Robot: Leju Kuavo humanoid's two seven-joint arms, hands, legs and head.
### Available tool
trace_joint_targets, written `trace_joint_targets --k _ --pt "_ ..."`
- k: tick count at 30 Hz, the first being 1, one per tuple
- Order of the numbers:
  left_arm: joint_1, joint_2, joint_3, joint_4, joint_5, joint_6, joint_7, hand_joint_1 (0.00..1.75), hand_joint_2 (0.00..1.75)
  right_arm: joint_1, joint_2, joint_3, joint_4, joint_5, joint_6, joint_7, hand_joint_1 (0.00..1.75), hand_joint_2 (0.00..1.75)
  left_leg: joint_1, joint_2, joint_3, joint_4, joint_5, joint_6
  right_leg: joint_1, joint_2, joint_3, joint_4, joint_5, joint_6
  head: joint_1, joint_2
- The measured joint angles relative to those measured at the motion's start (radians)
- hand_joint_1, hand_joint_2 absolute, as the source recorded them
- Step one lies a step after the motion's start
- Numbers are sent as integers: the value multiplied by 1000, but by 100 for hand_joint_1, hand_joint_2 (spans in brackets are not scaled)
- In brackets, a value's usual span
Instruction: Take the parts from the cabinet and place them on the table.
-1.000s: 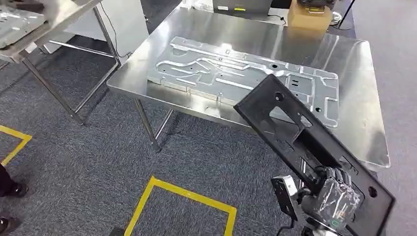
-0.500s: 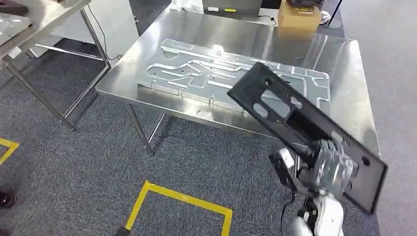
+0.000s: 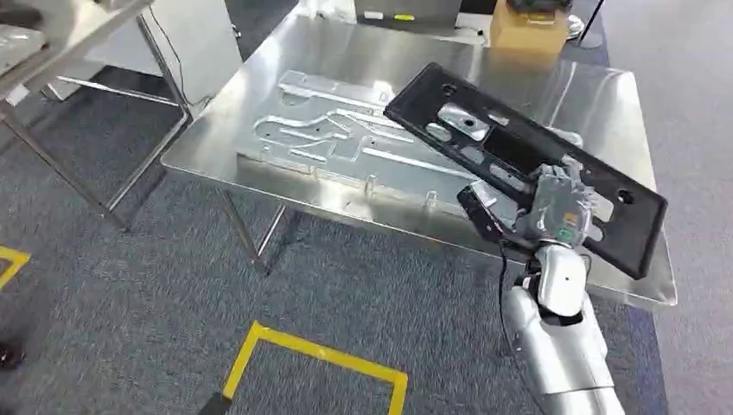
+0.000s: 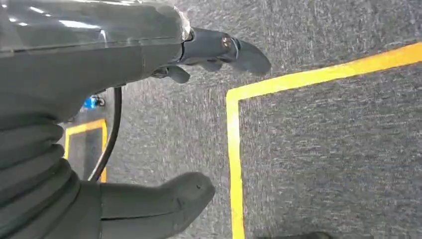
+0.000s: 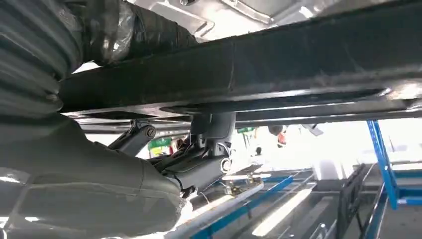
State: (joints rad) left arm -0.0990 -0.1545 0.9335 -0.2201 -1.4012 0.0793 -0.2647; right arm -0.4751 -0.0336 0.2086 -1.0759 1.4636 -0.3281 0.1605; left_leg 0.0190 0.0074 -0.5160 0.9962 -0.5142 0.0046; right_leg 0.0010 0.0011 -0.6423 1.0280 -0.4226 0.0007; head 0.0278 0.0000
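Note:
A long black panel (image 3: 519, 160) with cut-outs hangs tilted over the right part of the steel table (image 3: 285, 65), above the table's surface. My right hand (image 3: 557, 207) grips it along its near edge; in the right wrist view the black panel (image 5: 298, 55) runs across above the hand (image 5: 89, 179), whose fingers clamp its edge. A large silver stamped sheet part (image 3: 346, 138) lies flat on the table, partly under the black panel. My left hand (image 4: 149, 119) hangs over the carpet with fingers apart and nothing in it.
A cardboard box (image 3: 529, 24) stands at the table's far edge. A second steel stand (image 3: 78, 26) with slanted legs is at the left. Yellow tape lines (image 3: 302, 350) mark the grey carpet in front of the table.
My right arm has lifted the black panel up and forward, from below the table's front edge to over the tabletop. The camera view has shifted slightly as well.

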Motion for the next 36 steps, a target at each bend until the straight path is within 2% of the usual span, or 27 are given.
trace_joint_targets --k 1,2,5,6,7,8,10,12,14,16,17,18,20,21,22,23,24,25,26,27,28,30,31,32,33,34,36 --pt "-2 0 -4 0 -4 -1 1 0 175 -8 10 13 12 9 2 7 175 175 1 -1 3 1 -11 -6 -15 1 16 -15 1 -6 0 0" --pt "-6 0 -8 0 -5 -2 2 0 175 -20 21 25 28 17 3 16 175 175 1 -2 -6 38 -22 -7 -12 1 29 -22 -5 -14 -2 0" --pt "-12 -2 -13 0 -8 -8 7 0 175 -47 52 59 75 33 15 18 175 175 2 -3 -144 269 -98 -13 -9 0 46 -21 -20 -28 -4 0" --pt "-11 -2 -13 0 -8 -11 9 0 175 -51 63 70 93 39 22 18 175 175 2 -3 -188 322 -101 -14 -8 1 53 -21 -26 -28 -4 0" --pt "-11 -2 -13 0 -10 -11 13 0 175 -54 73 81 110 47 27 21 175 175 2 -3 -207 324 -76 -15 -7 2 62 -21 -33 -28 -4 0" --pt "-10 -2 -13 0 -14 -13 15 0 175 -60 83 93 130 55 32 26 175 175 2 -3 -202 283 -28 -14 -7 4 72 -20 -41 -26 -4 0" --pt "-12 -1 -14 0 -16 -14 16 0 175 -84 111 122 175 68 43 33 175 175 2 -2 -145 101 103 -10 -8 7 92 -10 -61 -20 -5 0" --pt "-16 -2 -19 0 -17 -17 18 0 175 -105 132 151 214 75 47 33 175 175 -4 -3 -114 32 95 -3 -1 12 87 -1 -76 -6 -5 0" --pt "-19 -3 -22 0 -20 -20 21 0 175 -112 152 175 250 81 51 33 175 175 -3 -7 -120 33 88 7 0 12 89 -3 -72 4 -4 0" --pt "-19 -6 -29 0 -20 -22 24 0 175 -118 167 193 283 81 55 32 175 175 3 -11 -106 28 85 21 -2 11 92 1 -78 12 -5 0" --pt "-20 -6 -33 0 -20 -22 25 0 175 -121 175 199 297 81 55 32 175 175 3 -11 -97 25 82 27 -5 7 84 32 -86 17 -3 0" --pt "-21 -6 -35 0 -20 -22 25 0 175 -127 178 203 308 81 55 31 175 175 3 -12 -94 25 78 33 -7 5 54 86 -108 21 -3 0" --pt "-22 -6 -36 0 -20 -22 27 0 175 -133 182 210 328 81 55 31 175 175 1 -12 -86 25 68 37 -9 4 -44 240 -172 29 -3 0" --pt "-22 -5 -36 0 -20 -23 27 0 175 -133 182 212 338 81 55 31 175 175 0 -14 -80 25 62 38 -8 4 -84 292 -187 31 -3 0" --pt "-21 -5 -36 0 -20 -24 27 0 175 -132 182 215 348 81 55 31 175 175 -1 -16 -72 25 56 38 -8 4 -107 303 -176 29 -3 0" --pt "-20 -5 -36 0 -20 -24 28 0 175 -132 183 216 356 81 55 31 175 175 -4 -18 -61 25 48 38 -6 4 -104 263 -135 22 -3 0" --pt "-19 -6 -37 0 -20 -25 28 0 175 -133 184 216 361 81 55 32 175 175 -7 -18 -49 25 41 38 -2 5 -83 197 -85 12 -3 0" --pt "-20 -6 -37 0 -20 -25 27 0 175 -137 185 216 365 81 55 32 175 175 -12 -18 -33 24 31 37 4 4 -46 97 -18 -3 -3 0" --pt "-18 -9 -37 0 -20 -25 27 0 175 -140 187 216 368 81 55 32 175 175 -8 -18 -31 20 24 37 14 2 -21 21 37 -24 -3 0" --pt "-20 -16 -37 5 -21 -26 27 0 175 -144 187 217 373 81 55 32 175 175 -11 -16 -21 19 19 31 21 -2 -18 16 18 -33 -10 0" --pt "-24 -15 -37 5 -21 -25 28 0 175 -148 191 218 374 80 55 30 175 175 -7 -16 -22 14 17 26 25 0 -11 -12 14 -36 -7 0" --pt "-22 -14 -37 5 -21 -27 28 0 175 -148 192 219 376 80 55 31 175 175 -6 -12 -11 17 37 12 32 0 1 -28 20 -52 -8 0" --pt "-21 -15 -37 5 -21 -26 28 0 175 -149 193 219 379 80 55 33 175 175 -10 -12 3 14 36 6 22 1 26 -44 20 -60 -9 0" --pt "-22 -13 -37 5 -21 -26 28 0 175 -149 196 219 381 80 55 33 175 175 -7 -11 -3 34 25 9 15 0 48 -60 22 -54 -8 0" --pt "-24 -13 -37 5 -21 -25 28 0 175 -154 198 219 383 80 55 34 175 175 -7 -12 -27 85 18 9 11 -1 59 -63 18 -61 -9 0" --pt "-25 -14 -37 6 -21 -26 28 0 175 -158 200 219 384 80 55 34 175 175 -5 -12 -68 154 -4 6 9 -1 66 -64 11 -62 -10 0" --pt "-25 -12 -37 6 -21 -25 28 0 175 -156 206 221 390 80 55 32 175 175 1 -12 -152 277 -74 -7 7 0 79 -62 -6 -56 -9 0"
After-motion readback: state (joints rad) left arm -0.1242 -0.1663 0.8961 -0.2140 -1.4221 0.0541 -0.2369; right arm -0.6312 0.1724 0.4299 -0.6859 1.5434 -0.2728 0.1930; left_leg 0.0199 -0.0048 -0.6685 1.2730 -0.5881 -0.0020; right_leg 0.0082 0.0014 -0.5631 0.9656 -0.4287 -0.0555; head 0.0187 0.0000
